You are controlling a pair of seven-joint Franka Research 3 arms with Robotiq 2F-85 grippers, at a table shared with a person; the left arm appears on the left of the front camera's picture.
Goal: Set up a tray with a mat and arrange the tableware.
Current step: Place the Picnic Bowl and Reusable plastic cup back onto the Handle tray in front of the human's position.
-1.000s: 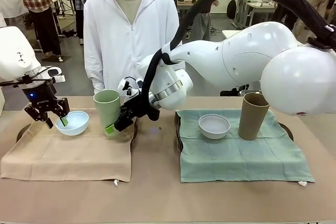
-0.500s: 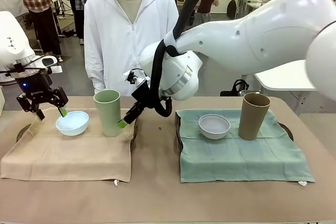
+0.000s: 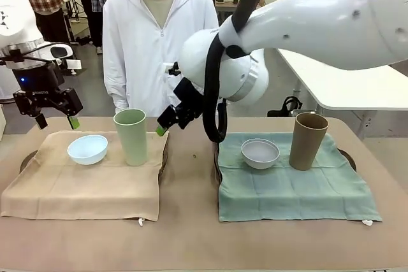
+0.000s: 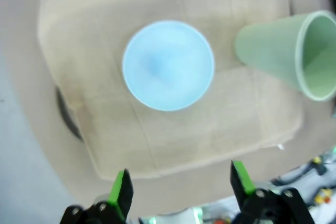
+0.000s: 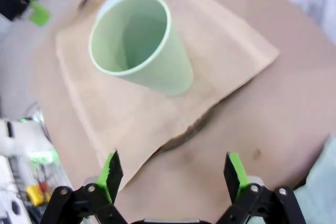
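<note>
A pale blue bowl (image 3: pixel 87 149) (image 4: pixel 168 65) and a light green cup (image 3: pixel 131 136) (image 4: pixel 291 53) (image 5: pixel 139 43) stand on a beige mat (image 3: pixel 83 183) over the left tray. My left gripper (image 3: pixel 56 121) (image 4: pixel 181 182) hangs open above and left of the bowl, holding nothing. My right gripper (image 3: pixel 167 124) (image 5: pixel 172 174) is open in the air just right of the green cup. A greyish-white bowl (image 3: pixel 259 153) and a brown cup (image 3: pixel 307 140) rest on a green mat (image 3: pixel 293 186) over the right tray.
A person in a white hooded jacket (image 3: pixel 159 36) stands at the far side of the table, hands out of sight. Dark tray rims (image 3: pixel 217 164) peek from under the mats. My right arm (image 3: pixel 306 30) spans the upper right of the front view.
Both grippers rose away from the tableware: the left lifted off the blue bowl, the right pulled up and right from the green cup. Bowl and cup stayed put.
</note>
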